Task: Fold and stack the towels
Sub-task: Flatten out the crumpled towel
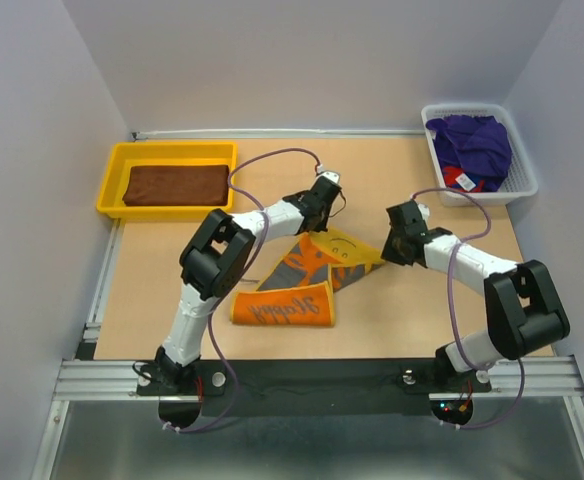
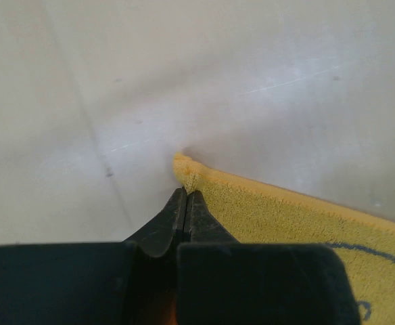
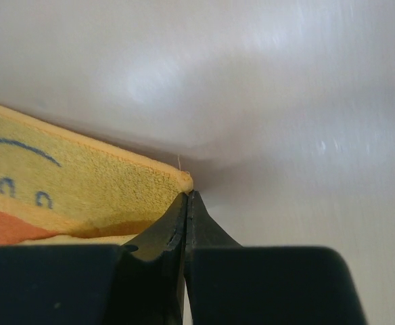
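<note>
The orange towel (image 1: 307, 275) with dark print and yellow border lies on the table's middle. My left gripper (image 1: 315, 214) is shut on one yellow corner (image 2: 187, 169). My right gripper (image 1: 392, 243) is shut on the other yellow corner (image 3: 180, 181). A dark brown towel (image 1: 176, 185) lies folded in the yellow tray (image 1: 112, 180). Purple towels (image 1: 472, 145) and a red one (image 1: 462, 180) are bunched in the white mesh basket (image 1: 522, 180).
The tray stands at the back left and the basket at the back right. Purple cables loop over both arms. A grey wall rises behind the table.
</note>
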Controlling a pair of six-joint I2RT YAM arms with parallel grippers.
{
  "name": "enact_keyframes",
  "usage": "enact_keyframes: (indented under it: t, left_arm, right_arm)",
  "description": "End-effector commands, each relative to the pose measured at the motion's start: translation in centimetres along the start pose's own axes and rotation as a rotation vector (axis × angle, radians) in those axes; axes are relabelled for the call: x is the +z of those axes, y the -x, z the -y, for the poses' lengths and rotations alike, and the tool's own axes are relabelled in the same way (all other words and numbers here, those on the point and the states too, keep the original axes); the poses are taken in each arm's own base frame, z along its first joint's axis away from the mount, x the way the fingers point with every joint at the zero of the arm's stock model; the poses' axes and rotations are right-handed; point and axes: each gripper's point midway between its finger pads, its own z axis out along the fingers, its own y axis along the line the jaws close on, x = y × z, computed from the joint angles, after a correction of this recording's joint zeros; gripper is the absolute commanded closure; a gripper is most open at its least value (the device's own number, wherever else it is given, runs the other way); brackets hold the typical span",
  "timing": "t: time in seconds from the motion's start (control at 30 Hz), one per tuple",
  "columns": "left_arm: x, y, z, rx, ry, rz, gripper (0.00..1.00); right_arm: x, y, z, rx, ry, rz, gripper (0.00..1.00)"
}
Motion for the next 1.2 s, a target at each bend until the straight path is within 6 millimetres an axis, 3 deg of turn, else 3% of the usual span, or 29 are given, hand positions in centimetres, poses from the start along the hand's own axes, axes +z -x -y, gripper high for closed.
enact_keyframes:
  t: [0.0,0.03,0.07,0.13,0.2,0.23,0.27,0.33,0.37,0.43,0.5,0.57,0.6,0.67,0.7,0.87,0.93,0.97,1.1,1.17]
  left_arm:
    - [-5.0,5.2,-5.0,-0.063,0.118,0.099,1.00]
    - [-6.3,6.9,-5.5,-0.078,0.126,0.140,1.00]
    - [-8.9,10.3,-6.4,-0.098,0.140,0.227,1.00]
    - [-11.7,13.3,-7.1,-0.104,0.158,0.309,1.00]
    - [-16.2,17.6,-8.2,-0.109,0.186,0.430,1.00]
    - [-16.9,18.4,-8.2,-0.104,0.184,0.447,1.00]
    - [-18.5,19.6,-8.7,-0.109,0.199,0.485,1.00]
    - [-21.9,22.2,-9.4,-0.103,0.213,0.563,1.00]
    - [-23.3,23.2,-9.6,-0.105,0.213,0.596,1.00]
    - [-25.3,24.2,-9.8,-0.099,0.208,0.642,1.00]
    - [-29.8,25.5,-10.4,-0.117,0.182,0.735,1.00]
    - [-31.9,25.8,-10.3,-0.125,0.136,0.785,1.00]
    - [-34.1,25.8,-10.4,-0.103,0.119,0.833,1.00]
    - [-36.0,25.5,-10.3,-0.095,0.097,0.879,1.00]
    - [-35.9,24.8,-10.1,-0.065,0.092,0.877,1.00]
    - [-41.3,23.6,-9.6,-0.023,-0.008,0.968,1.00]
    - [-42.4,22.8,-9.1,0.000,-0.044,0.981,1.00]
    - [-44.4,22.4,-9.2,0.011,-0.075,1.017,1.00]
    - [-47.8,20.7,-8.7,0.057,-0.158,1.093,1.00]
    - [-50.6,20.0,-8.6,0.067,-0.218,1.155,1.00]
  right_arm:
    - [-2.4,9.8,-4.3,-0.114,0.084,0.251,1.00]
    - [-4.0,12.8,-6.1,-0.120,0.126,0.324,1.00]
    - [-4.7,14.2,-6.7,-0.169,0.137,0.361,0.99]
    - [-6.1,17.0,-8.3,-0.213,0.169,0.424,1.00]
    - [-9.4,21.5,-10.9,-0.265,0.224,0.535,1.00]
    - [-9.4,21.7,-10.8,-0.291,0.217,0.542,1.00]
    - [-11.1,23.5,-12.0,-0.306,0.247,0.591,1.00]
    - [-12.7,25.0,-12.7,-0.363,0.259,0.641,1.00]
    - [-14.4,26.3,-13.6,-0.404,0.292,0.684,1.00]
    - [-16.2,27.3,-14.4,-0.427,0.326,0.725,0.99]
    - [-19.0,28.2,-15.1,-0.491,0.372,0.786,0.99]
    - [-20.6,28.4,-15.5,-0.523,0.403,0.818,1.00]
    - [-22.2,28.5,-15.7,-0.557,0.431,0.850,1.00]
    - [-23.8,28.3,-15.8,-0.589,0.462,0.878,1.00]
    - [-25.3,28.6,-15.3,-0.597,0.458,0.913,1.00]
    - [-30.0,27.5,-15.2,-0.669,0.547,0.993,1.00]
    - [-33.1,26.7,-15.0,-0.698,0.603,1.047,1.00]
    - [-33.8,26.1,-15.3,-0.723,0.647,1.053,1.00]
    - [-38.6,23.5,-15.1,-0.802,0.782,1.125,0.99]
    - [-40.8,22.6,-14.8,-0.818,0.831,1.158,0.99]
